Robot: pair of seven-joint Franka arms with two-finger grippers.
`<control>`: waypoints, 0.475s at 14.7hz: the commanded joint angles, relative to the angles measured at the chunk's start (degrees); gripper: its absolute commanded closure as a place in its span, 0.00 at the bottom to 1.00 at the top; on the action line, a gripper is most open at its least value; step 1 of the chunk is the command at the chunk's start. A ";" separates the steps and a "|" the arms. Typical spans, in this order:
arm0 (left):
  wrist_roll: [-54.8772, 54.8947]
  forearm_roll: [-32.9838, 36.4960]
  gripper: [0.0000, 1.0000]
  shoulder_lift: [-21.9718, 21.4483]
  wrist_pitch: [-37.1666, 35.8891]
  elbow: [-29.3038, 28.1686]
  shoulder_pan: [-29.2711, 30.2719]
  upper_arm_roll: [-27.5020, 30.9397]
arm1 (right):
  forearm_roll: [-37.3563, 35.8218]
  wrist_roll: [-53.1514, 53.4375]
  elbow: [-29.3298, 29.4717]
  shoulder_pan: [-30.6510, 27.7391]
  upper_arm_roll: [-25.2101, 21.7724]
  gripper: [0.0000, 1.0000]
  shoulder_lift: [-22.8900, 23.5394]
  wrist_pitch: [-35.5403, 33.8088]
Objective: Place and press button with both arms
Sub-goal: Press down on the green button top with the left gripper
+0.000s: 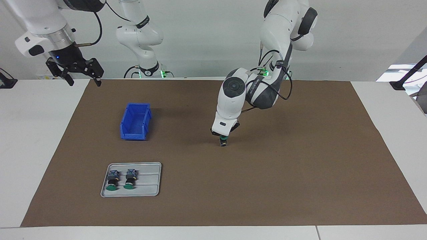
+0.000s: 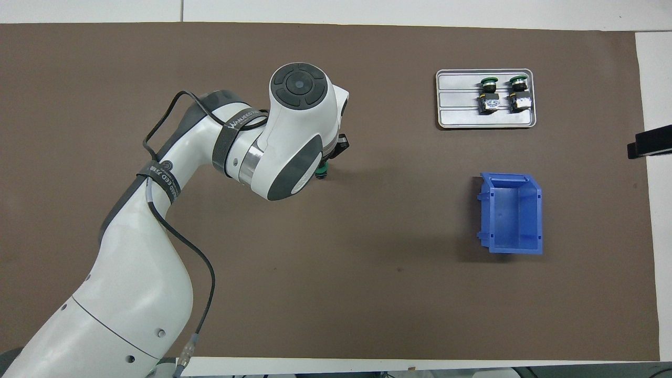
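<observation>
Facing view: left tool (image 1: pixel 224 136) is down at mid-mat, shut just above a small green-capped, black-bodied push-button (image 1: pixel 223 141) whose lower end looks to be at or just touching the brown mat-covered surface (image 1: pixel 300 166). Right tool (image 1: pixel 75 68), fingers spread, waits raised near its own base. Two identical buttons lie on a grey metal tray (image 1: pixel 148 180); a blue plastic bin (image 1: pixel 135 120) stands nearer the robots than the tray. Judged step: placing; the button should be kept upright and touched only gently, lest it topple. Overhead view: the left arm's wrist hides the button, only a green sliver (image 2: pixel 322 170) showing; contact with the mat cannot be read here, and the right tool is absent.
</observation>
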 commanded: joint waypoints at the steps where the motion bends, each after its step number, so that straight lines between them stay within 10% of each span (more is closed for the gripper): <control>1: 0.04 0.44 1.00 -2.25 -0.59 -2.38 -1.17 0.52 | -0.21 -1.31 -1.43 -1.19 0.87 0.01 -1.31 -0.22; 7: -0.14 0.18 1.00 -4.01 4.32 -7.91 -1.17 0.52 | -0.21 -1.31 -1.43 -1.19 0.87 0.01 -1.31 -0.22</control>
